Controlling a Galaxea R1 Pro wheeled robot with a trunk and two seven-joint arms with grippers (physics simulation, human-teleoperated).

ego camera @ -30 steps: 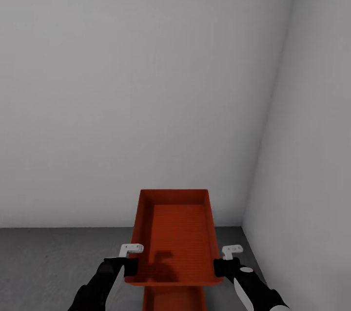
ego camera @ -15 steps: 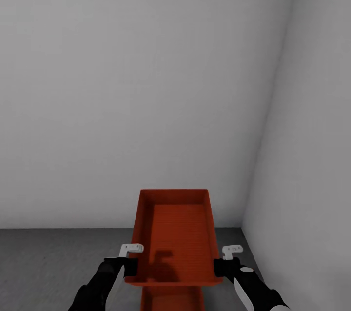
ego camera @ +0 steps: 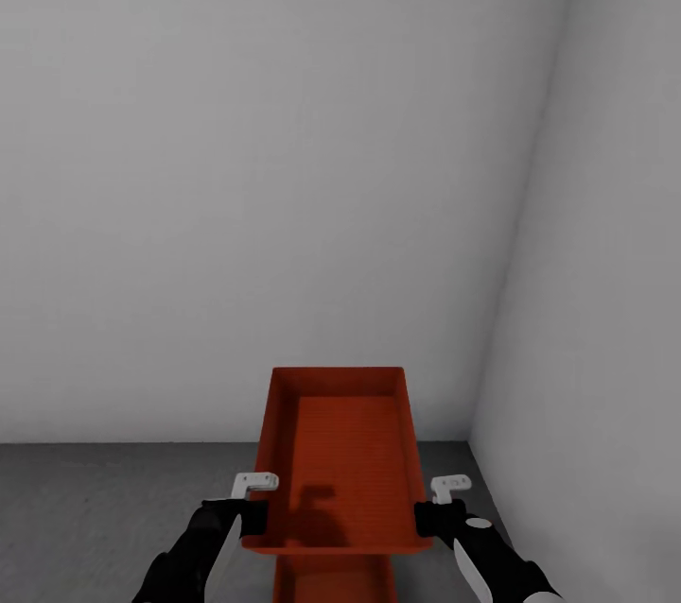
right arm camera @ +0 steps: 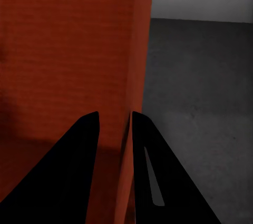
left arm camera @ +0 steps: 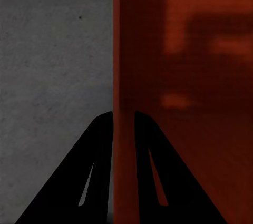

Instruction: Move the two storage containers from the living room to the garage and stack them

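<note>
Upper storage container (ego camera: 342,452) between grippers, left gripper (left arm camera: 124,121) and right gripper (right arm camera: 115,121) pinching its walls

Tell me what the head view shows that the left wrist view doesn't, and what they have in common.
Head view alone: the pale grey walls meeting at a corner, the right gripper on the upper container's right side wall, and a second container partly visible below the held one.

Left wrist view alone: a close look at the left gripper's fingers straddling the thin side wall, one inside and one outside.

Both: the upper container, the left gripper gripping it, and the dark grey floor.
</note>
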